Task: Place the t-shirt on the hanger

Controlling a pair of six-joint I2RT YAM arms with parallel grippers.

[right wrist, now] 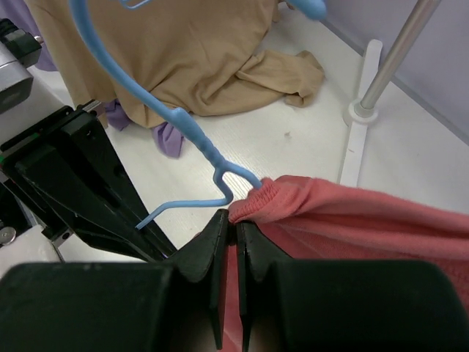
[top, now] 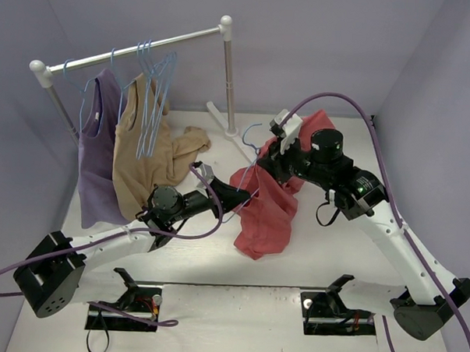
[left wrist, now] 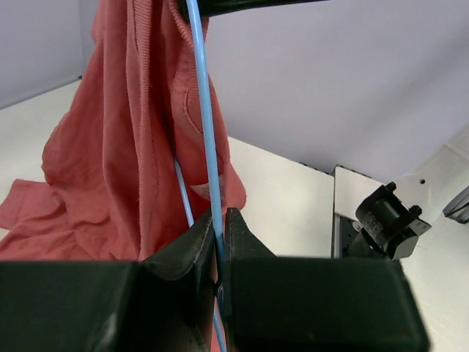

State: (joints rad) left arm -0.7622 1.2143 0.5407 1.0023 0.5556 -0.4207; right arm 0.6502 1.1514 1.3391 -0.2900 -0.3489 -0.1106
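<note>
My left claw (left wrist: 220, 238) pinches the hanger (left wrist: 206, 125) wire; my right claw (right wrist: 236, 224) pinches the t-shirt (right wrist: 352, 216) collar, which I should stretch gently over the hanger's shoulder.

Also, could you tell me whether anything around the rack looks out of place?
Yes: the tan garment sags from the rack with its lower part crumpled on the table, while the purple top beside it hangs straight.

White table (top: 333, 250): t-shirt (top: 264, 224) lower part pooled on it mid-table. Tan garment (top: 161, 161) trails onto it at back left. White rack foot (right wrist: 354, 150) stands on it near the tan sleeve.
</note>
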